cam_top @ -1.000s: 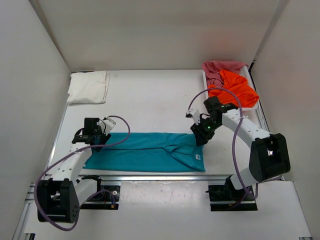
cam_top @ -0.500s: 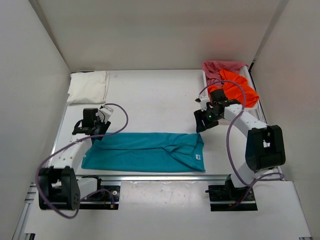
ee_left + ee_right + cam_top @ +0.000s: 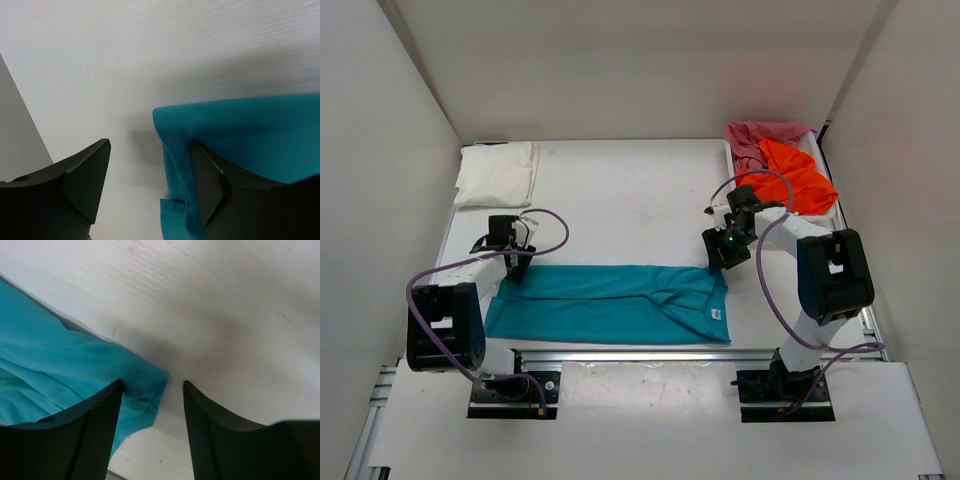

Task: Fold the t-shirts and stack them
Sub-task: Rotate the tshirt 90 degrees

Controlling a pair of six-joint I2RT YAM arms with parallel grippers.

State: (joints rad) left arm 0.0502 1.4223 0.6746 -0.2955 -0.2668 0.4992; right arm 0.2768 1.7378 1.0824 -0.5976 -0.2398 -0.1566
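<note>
Your teal t-shirt (image 3: 610, 305) lies on the table (image 3: 620, 200) as a long flat band running from 9 o'clock to 3 o'clock, just ahead of the arm bases. The white t-shirt (image 3: 496, 174) sits folded at the 10 o'clock corner, and the orange t-shirt (image 3: 790, 178) and pinkish-red t-shirt (image 3: 760, 135) are heaped in the basket (image 3: 729, 158) at 2 o'clock.

Both sets of jaws stand open and grip nothing. The left gripper (image 3: 150, 150) is at the band's 12 o'clock-side left corner, with the hemmed corner between its fingers and 1 finger over the cloth. The right gripper (image 3: 151, 385) straddles the matching right corner.

This looks like the pinch before the next fold. Go low enough that the lower finger slides under every layer — the left corner shows a second hem edge beneath, so a shallow bite may take only the top ply. Close both sides together, lift evenly, and keep the band taut between the 2 grippers so it doesn't sag or twist. The right end carries a loose diagonal crease; watch that it doesn't bunch.
</note>
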